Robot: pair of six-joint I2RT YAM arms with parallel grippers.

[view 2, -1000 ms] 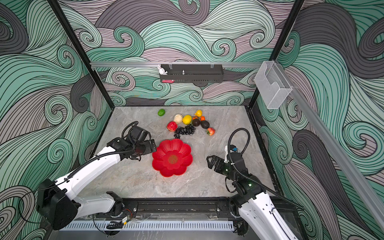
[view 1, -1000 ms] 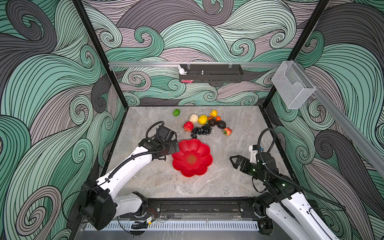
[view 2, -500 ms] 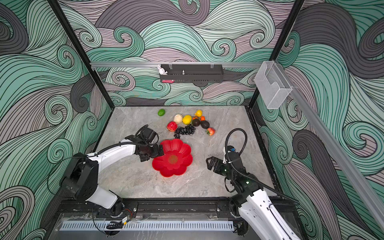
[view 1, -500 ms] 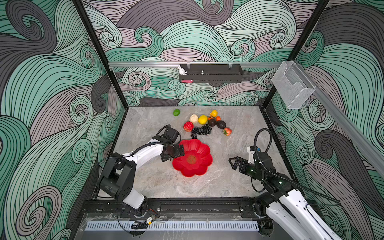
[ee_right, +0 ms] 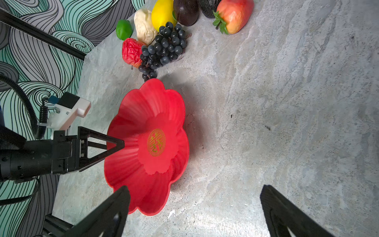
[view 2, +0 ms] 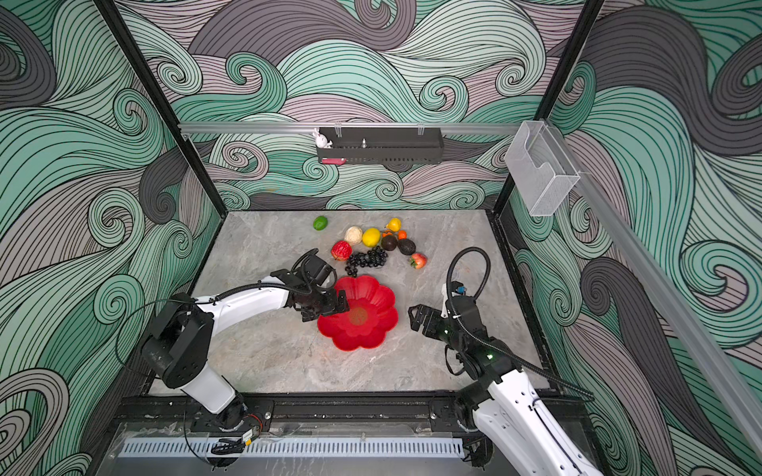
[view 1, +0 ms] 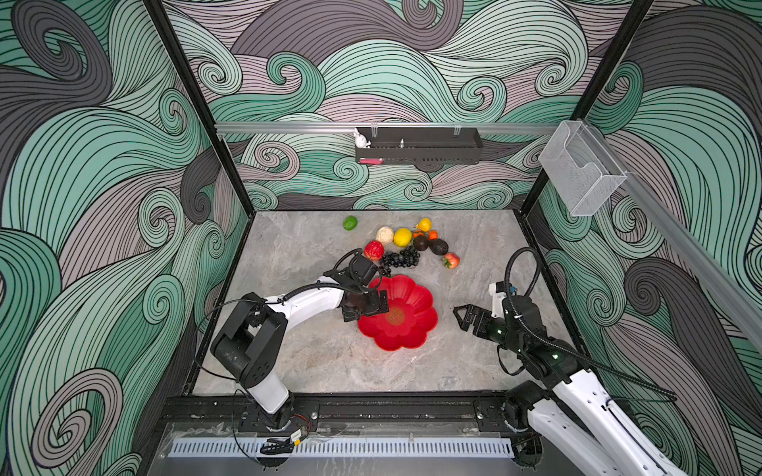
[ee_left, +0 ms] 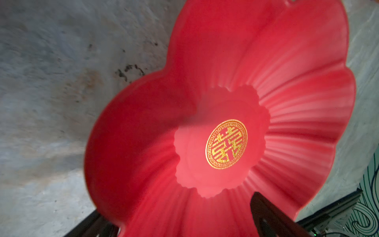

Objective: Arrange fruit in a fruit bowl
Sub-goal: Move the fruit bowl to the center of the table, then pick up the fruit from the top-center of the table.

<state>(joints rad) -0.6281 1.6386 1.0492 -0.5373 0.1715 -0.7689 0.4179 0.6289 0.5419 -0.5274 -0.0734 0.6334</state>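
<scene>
Lettering (ee_left: 226, 144) in gold, set in a round seal at the centre of the fruit bowl (ee_left: 225, 51), reads sharply only in the left wrist view. That view also shows the left gripper (view 1: 366, 308) with its jaws spread wide, one black finger (ee_left: 272, 217) over the ribbed inner wall and the other outside the rim, holding nothing. Both top views place the bowl, empty, mid-table. The fruit (view 1: 402, 247) is clustered behind it toward the back wall, the grape bunch (view 1: 400, 259) nearest the rim and a lime (view 1: 350, 223) apart from the rest. The right wrist view adds the wrinkled skin of a red apple (ee_right: 132, 51) and the green leafy stalk of a paler apple (ee_right: 233, 16). The right gripper (view 1: 466, 317) hangs near the bowl without touching it, jaws fully apart and empty. The table (view 1: 297, 263) is grey veined stone, stained in spots. The walls (view 1: 103, 185) carry teal and grey swirls; a black tray (view 1: 416, 150) and a silver wire-mesh holder (view 1: 581, 173) hang on aluminium rails. The bowl is glossy red plastic, flower-shaped, with fluted petals
</scene>
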